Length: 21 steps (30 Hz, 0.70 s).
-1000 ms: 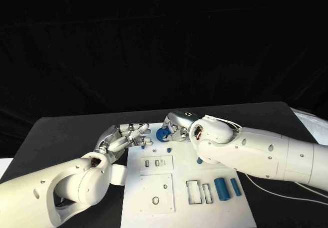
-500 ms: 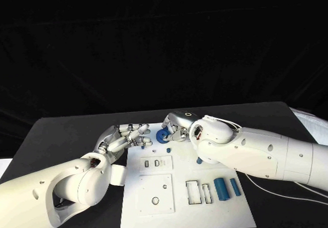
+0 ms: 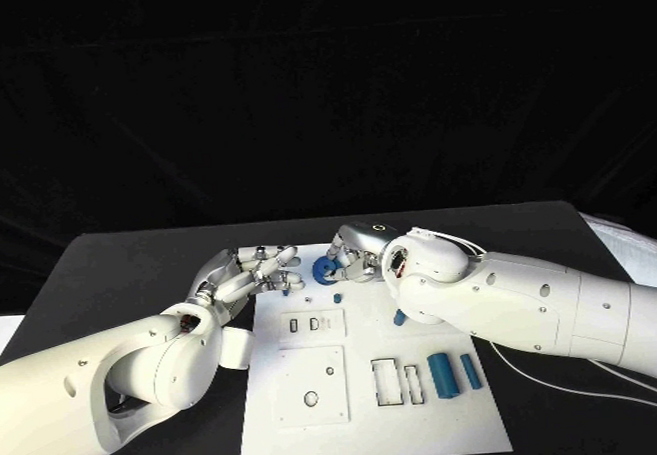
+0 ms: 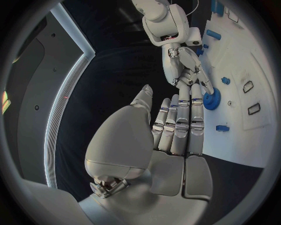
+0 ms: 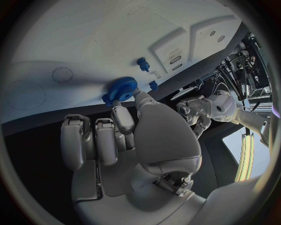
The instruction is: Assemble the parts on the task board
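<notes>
The white task board (image 3: 371, 406) lies in the middle of the table. At its far edge my right hand (image 3: 355, 255) pinches a blue gear (image 3: 326, 272) between its thumb and a finger. The right wrist view has the gear (image 5: 121, 89) low over the board's rim (image 5: 70, 51); whether it touches I cannot tell. My left hand (image 3: 254, 275) sits just left of the gear, fingers stretched out side by side and holding nothing. In the left wrist view those fingers (image 4: 178, 126) reach toward the gear (image 4: 210, 98) and the right hand (image 4: 186, 72).
A blue cylinder (image 3: 444, 376) and a blue bar (image 3: 471, 373) lie at the board's right side beside two rectangular slots (image 3: 388, 383). Small blue pieces stand at the far end: a peg (image 3: 337, 298), another (image 3: 400, 320) and one by the left fingers (image 3: 285, 291).
The right hand has eased the gear slightly lower at the board's far edge. The left hand has barely shifted.
</notes>
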{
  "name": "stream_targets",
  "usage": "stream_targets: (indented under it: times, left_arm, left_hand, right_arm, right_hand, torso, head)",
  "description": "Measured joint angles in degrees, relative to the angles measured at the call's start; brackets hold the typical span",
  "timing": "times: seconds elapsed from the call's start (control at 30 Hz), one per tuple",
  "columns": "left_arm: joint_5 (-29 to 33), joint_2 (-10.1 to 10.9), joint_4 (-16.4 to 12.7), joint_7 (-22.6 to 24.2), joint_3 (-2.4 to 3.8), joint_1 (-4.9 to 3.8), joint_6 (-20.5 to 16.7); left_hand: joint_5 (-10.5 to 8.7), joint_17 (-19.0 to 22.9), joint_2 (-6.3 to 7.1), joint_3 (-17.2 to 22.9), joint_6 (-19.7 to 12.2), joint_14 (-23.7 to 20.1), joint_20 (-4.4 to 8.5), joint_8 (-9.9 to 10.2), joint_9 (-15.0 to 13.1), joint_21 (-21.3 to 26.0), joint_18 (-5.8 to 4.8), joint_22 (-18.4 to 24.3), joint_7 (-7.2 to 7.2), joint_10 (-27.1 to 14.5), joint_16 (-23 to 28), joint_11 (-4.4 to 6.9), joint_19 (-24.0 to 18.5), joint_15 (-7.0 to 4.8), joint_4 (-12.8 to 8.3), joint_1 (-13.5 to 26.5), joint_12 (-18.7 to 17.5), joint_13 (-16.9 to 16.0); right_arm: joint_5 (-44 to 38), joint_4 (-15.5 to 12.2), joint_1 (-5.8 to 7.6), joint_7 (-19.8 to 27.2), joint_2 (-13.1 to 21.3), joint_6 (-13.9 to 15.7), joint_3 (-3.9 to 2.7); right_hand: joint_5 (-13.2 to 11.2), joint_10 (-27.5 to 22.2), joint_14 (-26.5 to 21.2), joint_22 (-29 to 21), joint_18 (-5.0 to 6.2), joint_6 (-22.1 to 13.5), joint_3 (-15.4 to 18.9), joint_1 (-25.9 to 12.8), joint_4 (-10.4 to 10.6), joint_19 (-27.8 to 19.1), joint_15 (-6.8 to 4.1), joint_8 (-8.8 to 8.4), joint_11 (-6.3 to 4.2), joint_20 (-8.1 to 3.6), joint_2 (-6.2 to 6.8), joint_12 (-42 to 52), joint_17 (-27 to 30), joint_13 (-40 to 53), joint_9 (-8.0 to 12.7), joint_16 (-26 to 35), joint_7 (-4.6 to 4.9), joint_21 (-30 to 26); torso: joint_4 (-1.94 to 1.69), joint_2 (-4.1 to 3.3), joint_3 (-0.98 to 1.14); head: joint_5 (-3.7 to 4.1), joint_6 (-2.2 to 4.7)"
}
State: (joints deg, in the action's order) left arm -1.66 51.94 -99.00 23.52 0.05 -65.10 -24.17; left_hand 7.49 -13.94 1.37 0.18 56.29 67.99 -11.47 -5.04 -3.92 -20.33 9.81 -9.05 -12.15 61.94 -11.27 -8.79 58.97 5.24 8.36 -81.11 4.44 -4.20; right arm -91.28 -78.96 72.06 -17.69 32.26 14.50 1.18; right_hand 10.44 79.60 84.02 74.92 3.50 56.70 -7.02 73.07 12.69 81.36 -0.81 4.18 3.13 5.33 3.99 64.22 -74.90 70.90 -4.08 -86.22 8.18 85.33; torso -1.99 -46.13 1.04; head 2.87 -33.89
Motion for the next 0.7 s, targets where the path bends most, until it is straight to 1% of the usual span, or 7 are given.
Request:
stream_targets:
  times: [0.1, 0.3, 0.4, 0.57, 0.7]
  left_arm:
    - [0.0, 0.0, 0.0, -0.04, 0.0, 0.0, -0.02]
    - [0.0, 0.0, 0.0, -0.13, 0.0, 0.0, -0.05]
    - [0.0, 0.0, 0.0, -0.18, 0.0, 0.0, -0.06]
    - [0.0, 0.02, 0.0, -0.24, 0.0, 0.0, -0.07]
    - [0.0, 0.03, -0.01, -0.27, 0.0, 0.0, -0.08]
  left_hand:
    - [0.0, -0.04, 0.0, 0.0, 0.0, 0.0, 0.0, 0.0, 0.0, 0.0, 0.0, 0.0, 0.0, 0.0, 0.0, 0.0, 0.0, 0.0, 0.0, 0.0, 0.0, 0.0]
    - [0.0, -0.16, 0.0, -0.16, -0.21, 0.0, 0.0, 0.24, 0.0, 0.0, 0.0, 0.0, -0.21, -0.03, 0.23, -0.03, 0.0, 0.0, -0.16, 0.0, 0.0, 0.0]
    - [0.0, -0.15, 0.0, -0.16, -0.21, 0.0, 0.0, 0.24, 0.0, 0.0, 0.0, 0.0, -0.21, -0.21, 0.23, -0.21, 0.0, 0.0, -0.16, 0.0, 0.0, 0.0]
    - [0.0, -0.22, 0.0, -0.16, -0.21, 0.0, 0.0, 0.24, 0.0, 0.0, 0.0, -0.01, -0.21, -0.21, 0.23, -0.21, 0.0, 0.0, -0.16, 0.0, -0.13, 0.0]
    - [0.0, -0.28, 0.0, -0.16, -0.21, 0.0, 0.0, 0.23, 0.0, 0.0, 0.0, -0.05, -0.21, -0.21, 0.23, -0.21, 0.0, 0.0, -0.16, 0.0, -0.28, 0.0]
  right_arm:
    - [0.29, 0.14, 0.04, -0.01, -0.08, -0.04, -0.01]
    - [0.45, 0.34, 0.06, -0.1, -0.22, 0.0, 0.01]
    - [0.46, 0.37, 0.04, -0.11, -0.23, 0.14, 0.03]
    - [0.46, 0.51, 0.02, -0.17, -0.22, 0.3, 0.03]
    - [0.35, 0.51, 0.03, -0.23, -0.07, 0.36, 0.03]
  right_hand:
    - [0.44, 0.0, 0.0, 0.0, 0.0, 0.0, 0.07, -0.01, 0.07, 0.21, 0.0, -0.23, 0.0, 0.21, 0.01, 0.0, -0.01, 0.1, 0.09, 0.0, 0.0, 0.0]
    - [0.44, 0.0, 0.0, -0.01, 0.01, 0.01, 0.07, 0.02, 0.07, 0.21, 0.0, -0.24, 0.0, 0.21, 0.04, 0.0, -0.05, 0.25, 0.21, 0.0, -0.01, 0.0]
    - [0.44, 0.0, 0.0, -0.01, 0.01, -0.03, 0.06, 0.46, 0.07, 0.2, 0.0, -0.24, 0.0, 0.21, 0.48, 0.0, -0.04, 0.25, 0.21, 0.0, 0.02, 0.0]
    - [0.43, 0.0, 0.0, -0.01, 0.0, -0.22, 0.06, 0.46, 0.06, 0.2, 0.0, -0.28, 0.0, 0.21, 0.48, 0.0, -0.04, 0.25, 0.28, 0.0, 0.18, 0.0]
    - [0.43, 0.0, 0.0, -0.01, 0.01, -0.22, 0.24, 0.91, -0.11, 0.2, 0.0, -0.29, 0.0, 0.21, 0.93, 0.23, -0.04, 0.34, 0.22, 0.0, 0.18, 0.0]
  torso:
    - [-0.03, 0.0, 0.01]
    - [-0.08, 0.0, 0.01]
    - [-0.05, 0.0, 0.01]
    - [-0.02, 0.0, 0.01]
    - [-0.03, 0.0, 0.01]
  head:
    - [0.02, -0.12]
    - [-0.02, -0.25]
    - [-0.02, -0.26]
    - [0.0, -0.27]
    - [0.01, -0.27]
